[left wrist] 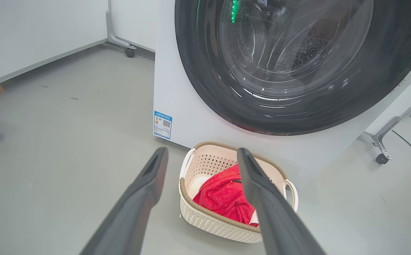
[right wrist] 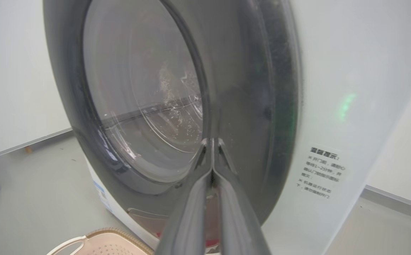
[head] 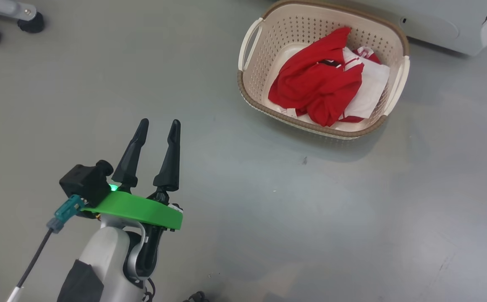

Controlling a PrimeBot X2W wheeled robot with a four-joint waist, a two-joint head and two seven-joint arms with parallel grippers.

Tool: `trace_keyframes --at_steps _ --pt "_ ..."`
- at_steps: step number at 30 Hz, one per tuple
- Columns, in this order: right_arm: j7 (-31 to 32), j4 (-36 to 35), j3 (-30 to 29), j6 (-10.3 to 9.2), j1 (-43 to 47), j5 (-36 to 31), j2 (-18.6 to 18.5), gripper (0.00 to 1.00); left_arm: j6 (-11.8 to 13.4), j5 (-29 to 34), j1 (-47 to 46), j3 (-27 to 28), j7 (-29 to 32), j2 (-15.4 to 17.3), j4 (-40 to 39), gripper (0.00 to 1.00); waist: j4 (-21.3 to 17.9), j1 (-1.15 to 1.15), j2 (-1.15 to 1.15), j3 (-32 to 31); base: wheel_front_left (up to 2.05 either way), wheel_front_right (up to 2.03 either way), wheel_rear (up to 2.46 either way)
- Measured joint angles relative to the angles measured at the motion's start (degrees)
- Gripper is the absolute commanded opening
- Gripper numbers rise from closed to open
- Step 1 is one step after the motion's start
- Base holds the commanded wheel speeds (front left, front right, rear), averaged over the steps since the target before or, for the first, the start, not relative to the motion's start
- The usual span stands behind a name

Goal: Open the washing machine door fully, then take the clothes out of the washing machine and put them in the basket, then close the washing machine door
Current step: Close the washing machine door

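The cream basket (head: 243, 86) stands on the grey floor and holds the red and white clothes (head: 315, 79). My left gripper (head: 159, 122) hovers open and empty to its left, well apart from it. In the left wrist view the open fingers (left wrist: 145, 184) frame the basket (left wrist: 205, 209) and clothes (left wrist: 223, 198) below the washing machine (left wrist: 191, 120), whose black-rimmed door (left wrist: 205, 88) lies against its front. My right gripper (right wrist: 211, 141) is shut, its tips at the door's dark rim (right wrist: 255, 106); whether they touch it I cannot tell. The drum behind the glass looks bare.
Castered frame legs stand at the far left (head: 29, 21) and to the right of the machine (left wrist: 382, 158). A white wall (left wrist: 32, 32) runs behind on the left. Open grey floor (head: 294, 218) spreads around the basket.
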Motion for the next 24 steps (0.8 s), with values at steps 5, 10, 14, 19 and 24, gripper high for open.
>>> trace_keyframes --at_steps 5,10,14,19,24 --pt "-0.6 0.6 1.6 0.66 3.9 -0.5 0.6 0.00 0.0 0.5 0.0 1.3 0.0 1.4 0.4 1.00 -1.4 0.00 0.00 -3.0 0.00 0.00 0.00" --pt "-1.1 0.9 2.8 1.43 8.0 -0.2 3.4 0.00 0.0 1.3 0.3 2.2 0.0 2.6 1.2 1.00 -3.3 0.00 0.00 -6.0 0.00 0.00 0.00" --pt "-1.5 0.9 3.8 1.59 10.9 0.0 5.6 0.00 0.0 1.4 2.0 3.4 0.0 3.9 1.7 1.00 -5.1 0.00 0.00 -8.4 0.00 0.00 0.00" --pt "-1.5 0.8 3.5 1.58 14.3 1.2 8.0 0.00 0.0 2.0 4.5 4.7 0.0 5.3 2.1 1.00 -7.6 0.00 0.00 -11.4 0.00 0.00 0.00" --pt "-2.0 0.5 2.4 1.45 18.1 3.2 10.1 0.00 0.0 2.5 7.1 5.4 0.0 6.4 2.5 1.00 -10.4 0.00 0.00 -14.5 0.00 0.00 0.00"
